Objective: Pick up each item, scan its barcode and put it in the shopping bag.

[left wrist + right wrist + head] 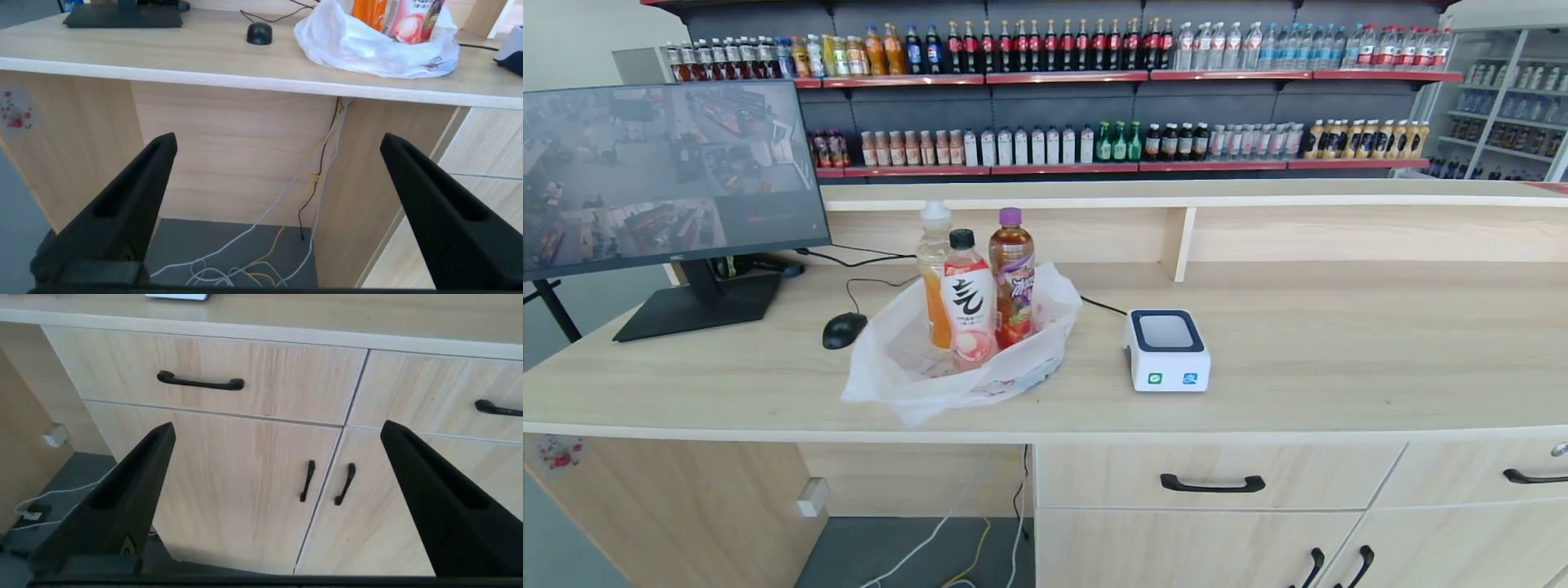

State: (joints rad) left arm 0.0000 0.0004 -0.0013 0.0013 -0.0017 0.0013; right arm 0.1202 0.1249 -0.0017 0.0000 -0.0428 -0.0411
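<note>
Rows of bottled drinks on store shelves [1094, 49] back a pale wooden counter [1339, 351], and on it sits the shopping bag [956, 359], white plastic with its mouth slumped open. Three bottles stand upright and close together inside: an orange juice bottle [934, 269], a black-capped bottle [966, 302] with a white label, and a purple-capped bottle [1013, 278]. The collapsed rim probably lets them stand on the countertop itself, leaning on one another.

The left gripper [278, 143] hangs below the counter's front edge with its fingers spread wide and nothing between them. The bag lies above it and farther forward, well apart. The right gripper [278, 429] is just as wide and empty, level with the drawer handle [200, 380]. The barcode scanner [1166, 349] sits above and ahead of it, window facing up so a label can be passed over it, just beside the bag for a short carry.

Beyond the left gripper, cables [310, 188] trail down an open recess. A mouse [843, 329] and a monitor [662, 175] sit on the bag's far side from the scanner.

With no item loose on the counter, the task looks finished, though both arms are moving.
</note>
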